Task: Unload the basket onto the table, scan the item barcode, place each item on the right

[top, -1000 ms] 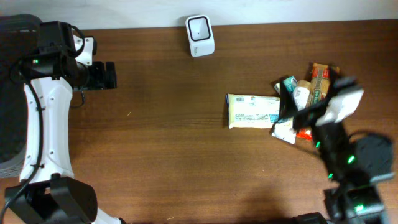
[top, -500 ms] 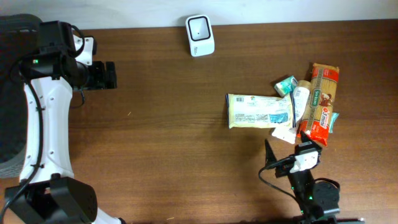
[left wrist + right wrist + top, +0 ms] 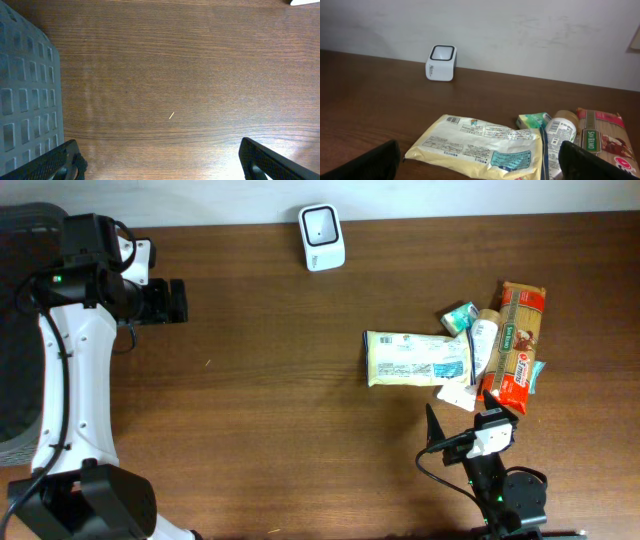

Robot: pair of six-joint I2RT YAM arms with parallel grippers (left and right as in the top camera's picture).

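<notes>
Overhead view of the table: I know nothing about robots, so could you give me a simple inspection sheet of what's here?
Surface: brown wooden table.
Job's things: white scanner at the far edge; pale packet, pasta pack, bottle and green box piled at the right.
Clutter: one tiny pale speck.
Grippers: left gripper open over bare wood; right gripper open, facing the pile.
Cables: black cable looping by the right arm.
Surroundings: white wall behind; grey perforated crate at the left.

overhead: top-down, far | left wrist: down, near table (image 3: 175, 60) | right wrist: low, facing scanner (image 3: 441, 62)
</notes>
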